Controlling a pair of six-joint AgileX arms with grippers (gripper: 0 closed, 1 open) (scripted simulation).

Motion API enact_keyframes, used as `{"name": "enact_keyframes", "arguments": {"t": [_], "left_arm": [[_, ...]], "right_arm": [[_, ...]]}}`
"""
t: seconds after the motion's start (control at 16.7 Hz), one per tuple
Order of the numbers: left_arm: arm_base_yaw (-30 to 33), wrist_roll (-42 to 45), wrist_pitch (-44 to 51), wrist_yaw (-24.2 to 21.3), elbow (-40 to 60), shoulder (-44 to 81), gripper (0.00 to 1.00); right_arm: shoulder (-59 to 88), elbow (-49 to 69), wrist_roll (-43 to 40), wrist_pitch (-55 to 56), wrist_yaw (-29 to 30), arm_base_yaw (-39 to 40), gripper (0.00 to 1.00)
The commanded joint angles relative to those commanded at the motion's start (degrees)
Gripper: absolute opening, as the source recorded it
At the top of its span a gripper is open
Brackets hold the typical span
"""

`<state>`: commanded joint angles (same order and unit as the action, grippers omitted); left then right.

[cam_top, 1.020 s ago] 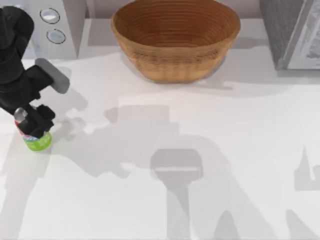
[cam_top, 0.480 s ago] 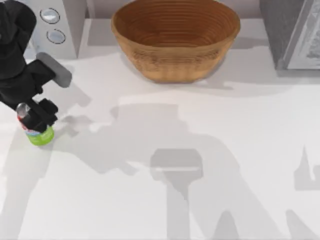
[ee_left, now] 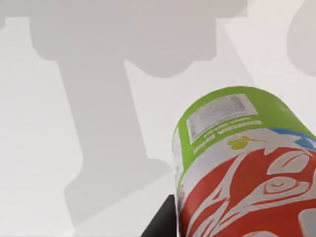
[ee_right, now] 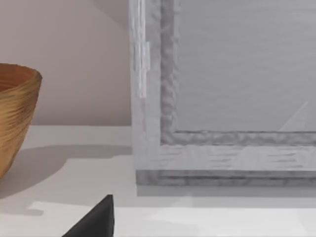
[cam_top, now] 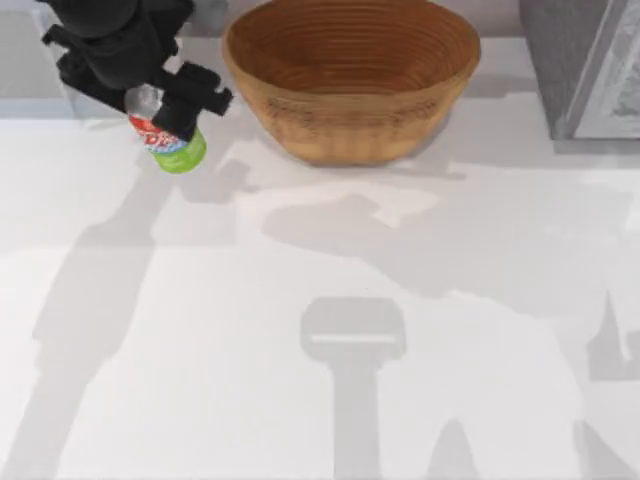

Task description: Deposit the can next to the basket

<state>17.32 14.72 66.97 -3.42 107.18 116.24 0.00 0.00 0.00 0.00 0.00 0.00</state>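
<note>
While counting: one can (cam_top: pixel 166 140), one basket (cam_top: pixel 352 80), both on or over the white desk (cam_top: pixel 320 330). Left gripper (cam_top: pixel 165 100) clamped round the can's upper part, can tilted, green base outward, just left of the basket, not touching. Right gripper state: empty.

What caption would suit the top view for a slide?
Left gripper holds the can tilted, just left of the wicker basket.
</note>
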Motion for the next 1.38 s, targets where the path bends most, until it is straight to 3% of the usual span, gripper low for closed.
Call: {"name": "enact_keyframes", "arguments": {"t": [0.42,0.66,0.84,1.38], "left_arm": [[15.4,-35.8,8.5,0.7,17.5,12.3,0.00],[21.7,-49.5,11.0,2.3,20.9,20.5,0.00],[23.3,-53.4,11.5,3.1,21.7,24.0,0.00],[23.7,-53.4,10.8,2.9,20.2,24.0,0.00]], "right_arm": [[0.0,0.0,0.0,0.0,0.0,0.0,1.00],[0.0,0.0,0.0,0.0,0.0,0.0,1.00],[0.0,0.0,0.0,0.0,0.0,0.0,1.00],[0.0,0.0,0.0,0.0,0.0,0.0,1.00]]}}
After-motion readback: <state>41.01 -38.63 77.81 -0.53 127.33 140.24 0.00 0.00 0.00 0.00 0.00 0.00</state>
